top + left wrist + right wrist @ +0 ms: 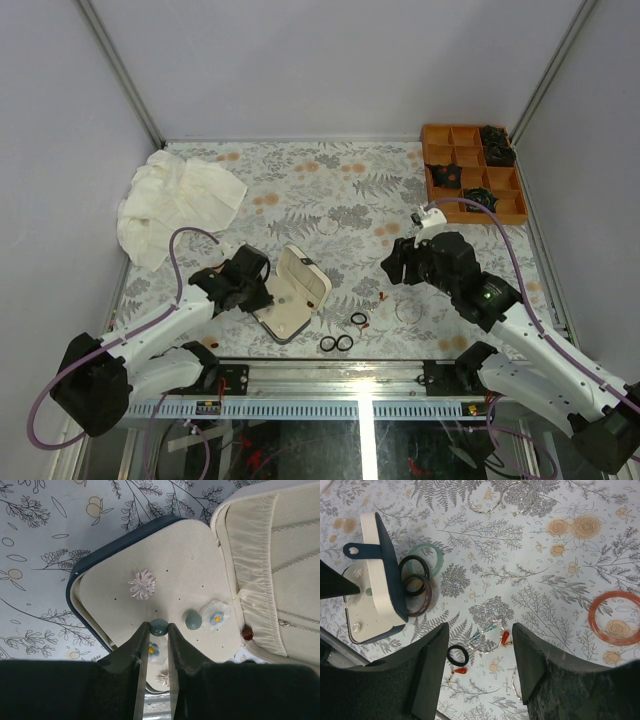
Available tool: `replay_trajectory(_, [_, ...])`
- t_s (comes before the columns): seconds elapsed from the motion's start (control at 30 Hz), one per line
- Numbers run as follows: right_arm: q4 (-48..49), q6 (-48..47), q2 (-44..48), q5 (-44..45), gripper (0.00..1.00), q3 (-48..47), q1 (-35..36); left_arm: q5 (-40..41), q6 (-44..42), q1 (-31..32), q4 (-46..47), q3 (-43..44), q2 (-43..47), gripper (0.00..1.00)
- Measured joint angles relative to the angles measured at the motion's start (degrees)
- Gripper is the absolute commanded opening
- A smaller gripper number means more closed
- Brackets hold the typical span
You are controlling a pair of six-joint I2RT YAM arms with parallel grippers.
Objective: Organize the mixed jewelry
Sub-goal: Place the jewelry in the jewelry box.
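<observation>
**Loose jewelry at table front; one stud at the left tips**

- Jewelry (345, 343) lies scattered on the floral table (330, 190), just right of the open case (290, 290), near the front edge.
- Under the right gripper (480, 626): one black ring (450, 656), two red bits (506, 637) and a thin wire hoop (485, 650), all flat on the table.
- Against the case's dark shell: a second black ring, a teal bangle (440, 560) and a brown ring (430, 598), overlapping.
- An orange bangle (615, 594) lies well apart, to the right in the right wrist view.
- On the case's cream pad: teal stud (159, 626), a second teal stud just right of it, a crystal flower (142, 584) and a white flower (216, 615).
- Left gripper (158, 632): over the pad, jaws narrow, tips pinching the teal stud from both sides.
- Right gripper: jaws spread wide, nothing between them, above the table.
- Back left: white cloth (175, 205). Back right: orange tray (470, 172), dark items in some cells.
</observation>
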State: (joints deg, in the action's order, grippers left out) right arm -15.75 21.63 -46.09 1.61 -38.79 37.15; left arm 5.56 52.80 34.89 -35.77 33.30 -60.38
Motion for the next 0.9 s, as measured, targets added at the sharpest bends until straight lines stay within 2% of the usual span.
replay_trajectory(0.9, [-0.3,0.0,0.3,0.9,0.61,0.0,0.0,-0.5,-1.0,-1.6,0.3,0.0,-0.5,0.00])
